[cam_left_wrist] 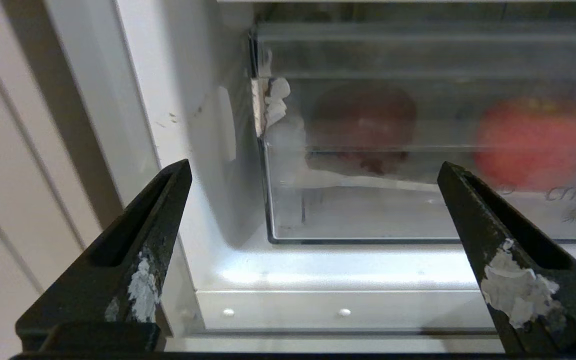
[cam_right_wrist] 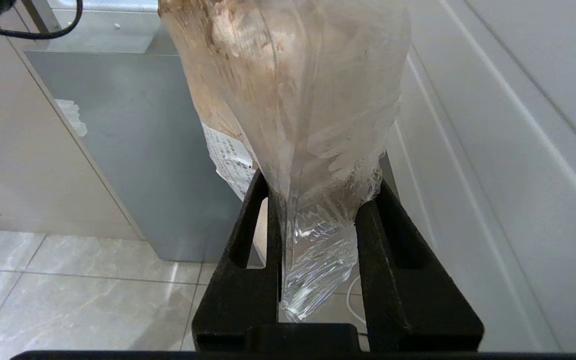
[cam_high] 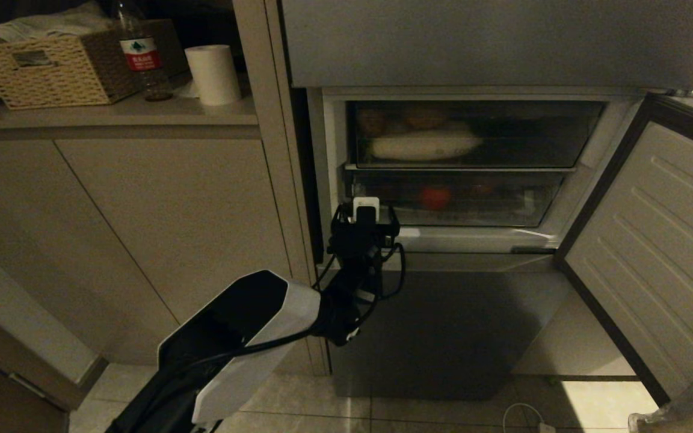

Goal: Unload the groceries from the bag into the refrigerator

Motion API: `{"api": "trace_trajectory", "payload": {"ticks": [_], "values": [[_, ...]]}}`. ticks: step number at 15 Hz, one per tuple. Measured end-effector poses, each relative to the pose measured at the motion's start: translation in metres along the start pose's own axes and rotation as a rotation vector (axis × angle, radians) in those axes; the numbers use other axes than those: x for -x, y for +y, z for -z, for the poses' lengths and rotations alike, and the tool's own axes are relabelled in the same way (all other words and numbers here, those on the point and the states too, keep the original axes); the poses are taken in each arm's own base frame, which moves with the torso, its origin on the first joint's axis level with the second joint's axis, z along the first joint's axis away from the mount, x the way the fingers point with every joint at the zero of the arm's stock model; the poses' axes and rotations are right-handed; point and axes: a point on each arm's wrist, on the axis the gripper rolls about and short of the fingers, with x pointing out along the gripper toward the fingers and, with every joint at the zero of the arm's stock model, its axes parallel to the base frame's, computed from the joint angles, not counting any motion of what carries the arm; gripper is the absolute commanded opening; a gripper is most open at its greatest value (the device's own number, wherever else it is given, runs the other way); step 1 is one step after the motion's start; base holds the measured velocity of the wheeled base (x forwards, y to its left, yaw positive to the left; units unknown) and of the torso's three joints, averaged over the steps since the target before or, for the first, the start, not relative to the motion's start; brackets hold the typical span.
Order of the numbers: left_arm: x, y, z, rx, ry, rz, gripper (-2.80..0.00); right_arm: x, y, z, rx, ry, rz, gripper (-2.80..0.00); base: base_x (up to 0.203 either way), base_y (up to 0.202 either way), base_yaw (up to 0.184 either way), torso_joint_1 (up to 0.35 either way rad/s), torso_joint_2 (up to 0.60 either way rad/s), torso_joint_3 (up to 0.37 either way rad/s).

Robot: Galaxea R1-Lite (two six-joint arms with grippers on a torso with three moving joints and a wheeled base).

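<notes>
The refrigerator (cam_high: 503, 42) has its middle door (cam_high: 653, 252) swung open to the right, showing two clear drawers. The lower drawer (cam_left_wrist: 418, 210) holds a red fruit (cam_left_wrist: 533, 140) and a darker one (cam_left_wrist: 363, 125). My left gripper (cam_high: 366, 210) hangs open and empty at that drawer's lower left corner, its fingertips (cam_left_wrist: 180, 175) spread wide just above the white sill (cam_left_wrist: 343, 270). My right gripper (cam_right_wrist: 318, 190) is shut on the twisted neck of a clear pack of pale beige lumps (cam_right_wrist: 288, 75), held low beside the open door (cam_right_wrist: 493, 150). The bag is in view.
Left of the fridge stands a beige cabinet (cam_high: 142, 228). Its counter carries a wicker basket (cam_high: 46, 66), a red-labelled water bottle (cam_high: 140, 54) and a paper roll (cam_high: 213, 73). A white cable (cam_high: 524, 415) lies on the tiled floor below the closed grey lower door (cam_right_wrist: 133, 150).
</notes>
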Motion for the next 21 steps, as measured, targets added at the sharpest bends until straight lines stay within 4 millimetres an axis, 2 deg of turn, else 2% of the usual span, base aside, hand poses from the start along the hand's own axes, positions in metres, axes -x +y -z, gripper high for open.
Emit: {"api": "trace_trajectory", "payload": {"ticks": [4, 10, 14, 16, 21], "values": [[0.024, -0.006, -0.005, 0.011, 0.02, -0.04, 0.0, 0.0, 0.0, 0.0, 0.0, 0.0, 0.0, -2.8, 0.0, 0.0, 0.0, 0.0, 0.0, 0.0], [0.08, -0.014, -0.014, 0.018, 0.042, 0.025, 0.0, 0.0, 0.0, 0.0, 0.0, 0.0, 0.0, -2.8, 0.0, 0.0, 0.0, 0.0, 0.0, 0.0], [0.111, -0.016, -0.012, -0.022, 0.106, 0.052, 0.0, 0.0, 0.0, 0.0, 0.0, 0.001, 0.0, -2.8, 0.0, 0.0, 0.0, 0.0, 0.0, 0.0], [0.117, -0.015, -0.013, -0.031, 0.119, 0.064, 0.0, 0.0, 0.0, 0.0, 0.0, 0.0, 0.0, -2.8, 0.0, 0.0, 0.0, 0.0, 0.0, 0.0], [0.119, -0.014, -0.016, -0.031, 0.119, 0.066, 0.0, 0.0, 0.0, 0.0, 0.0, 0.0, 0.0, -2.8, 0.18, 0.0, -0.002, 0.0, 0.0, 0.003]]}}
